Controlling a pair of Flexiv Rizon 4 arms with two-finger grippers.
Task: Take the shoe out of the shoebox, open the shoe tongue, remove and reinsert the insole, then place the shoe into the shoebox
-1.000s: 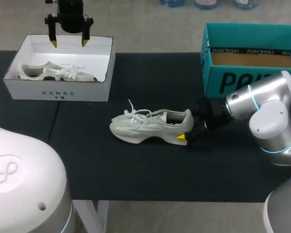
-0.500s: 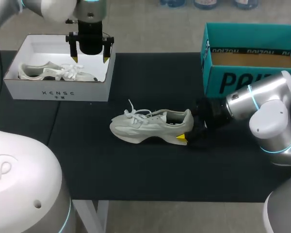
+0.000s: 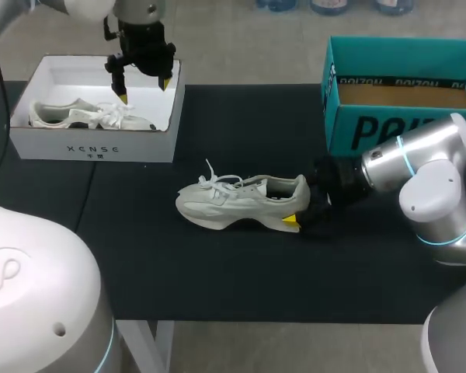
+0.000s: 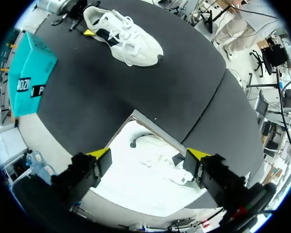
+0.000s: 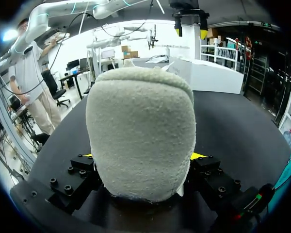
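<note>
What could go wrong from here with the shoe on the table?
The right gripper holds the shoe only at its heel, so the toe may sag or twist when lifted. The left gripper hangs open over the white shoebox; its fingers might snag the loose laces of the second shoe.

Left arm [image 3: 140, 15] hovers, jaws apart; right arm [image 3: 431, 167] jaws clamped.

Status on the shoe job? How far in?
Done: one shoe lies out on the table. In hand: right end effector shut on its heel; left end effector open above the white shoebox, where another shoe lies. Left: tongue, insole out and back, reboxing; no insole shows outside the shoe.
</note>
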